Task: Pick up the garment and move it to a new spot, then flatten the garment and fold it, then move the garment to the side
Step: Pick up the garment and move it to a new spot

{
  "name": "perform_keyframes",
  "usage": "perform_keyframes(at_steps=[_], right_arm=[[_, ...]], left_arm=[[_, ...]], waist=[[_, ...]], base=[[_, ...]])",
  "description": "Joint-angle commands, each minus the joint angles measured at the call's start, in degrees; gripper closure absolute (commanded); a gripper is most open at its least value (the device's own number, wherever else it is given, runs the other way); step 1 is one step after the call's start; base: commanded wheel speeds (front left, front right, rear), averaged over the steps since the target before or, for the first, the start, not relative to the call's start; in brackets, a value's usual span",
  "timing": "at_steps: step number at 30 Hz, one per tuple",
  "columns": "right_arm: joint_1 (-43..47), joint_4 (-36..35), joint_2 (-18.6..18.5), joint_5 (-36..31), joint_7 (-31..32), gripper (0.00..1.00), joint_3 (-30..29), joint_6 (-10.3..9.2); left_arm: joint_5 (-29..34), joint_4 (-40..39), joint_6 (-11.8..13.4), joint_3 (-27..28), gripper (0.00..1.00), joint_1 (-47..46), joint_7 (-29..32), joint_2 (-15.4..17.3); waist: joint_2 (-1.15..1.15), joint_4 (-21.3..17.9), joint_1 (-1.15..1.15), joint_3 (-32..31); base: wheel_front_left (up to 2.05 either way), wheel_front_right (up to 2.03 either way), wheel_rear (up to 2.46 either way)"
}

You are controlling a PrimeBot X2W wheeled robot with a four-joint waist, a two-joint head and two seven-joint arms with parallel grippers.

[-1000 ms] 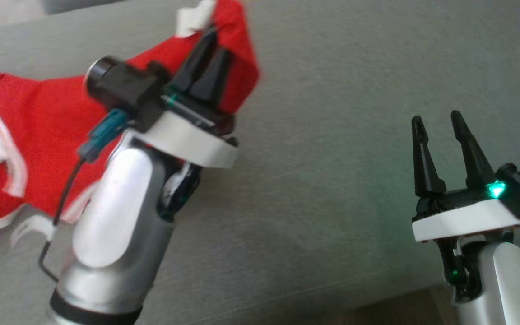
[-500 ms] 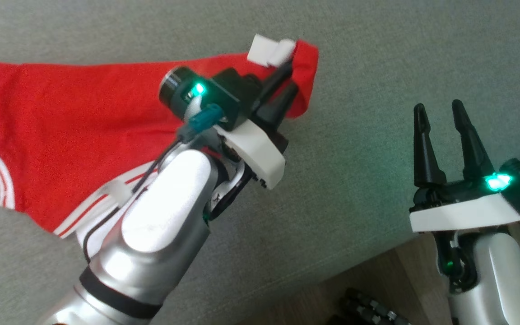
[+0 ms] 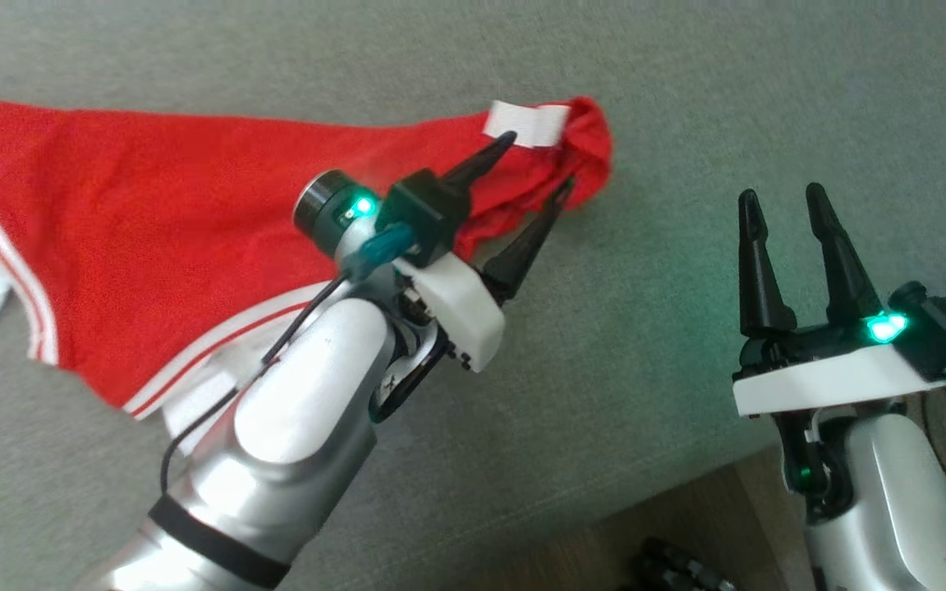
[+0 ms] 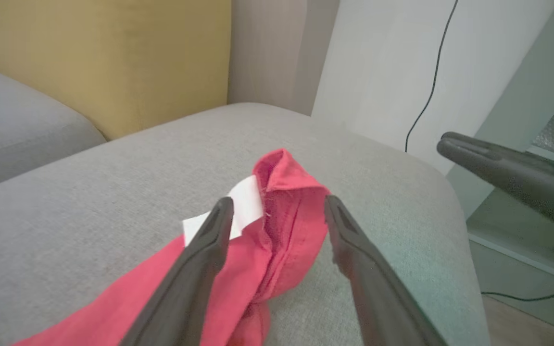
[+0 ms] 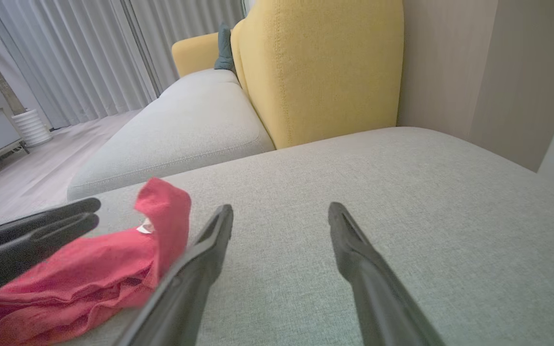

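Observation:
The red garment (image 3: 194,205) with white trim lies spread across the grey cushion (image 3: 686,98), its bunched right corner carrying a white label (image 3: 526,123). My left gripper (image 3: 537,162) is open, its two fingers straddling that corner without pinching it. In the left wrist view the corner of the garment (image 4: 286,230) stands in a loose peak between the spread fingers of the left gripper (image 4: 278,203). My right gripper (image 3: 782,194) hovers open and empty over bare cushion to the right. In the right wrist view the right gripper (image 5: 281,210) has the garment (image 5: 89,278) to its left.
A yellow backrest (image 5: 320,62) rises behind the cushion, with a second grey seat (image 5: 181,129) beyond it. The cushion's front edge drops to wooden floor (image 3: 686,525) at lower right. A white wall with a black cable (image 4: 426,86) stands past the cushion's end.
My left gripper carried the garment's corner rightward, stretching the cloth out, then opened and let the corner drop onto the cushion. The head view shifted. The right gripper stayed open.

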Motion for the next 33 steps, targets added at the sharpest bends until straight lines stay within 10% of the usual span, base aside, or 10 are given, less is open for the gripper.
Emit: perform_keyframes(at_steps=[1, 20, 33], right_arm=[[-0.5, -1.4, -0.2, -0.7, -0.1, 0.0, 0.7, -0.04], [2.2, -4.9, -0.2, -5.9, 6.2, 0.0, -2.8, -0.04], [4.1, -3.4, -0.2, -7.1, 7.8, 0.0, -4.6, -0.04]], left_arm=[[-0.6, -1.9, 0.6, 2.1, 0.0, -0.1, -2.0, 0.7], [-5.0, -7.4, 11.4, 22.3, 0.0, 14.2, -9.8, 10.4], [-2.8, -13.1, 10.4, 31.0, 0.0, 24.5, -9.8, 10.6]], waist=[[0.0, 1.9, 0.0, -2.2], [0.0, 15.6, 0.0, -10.3], [0.0, 19.8, 0.0, -13.8]], base=[[0.0, 0.0, 0.0], [0.0, 0.0, 0.0], [0.0, 0.0, 0.0]])
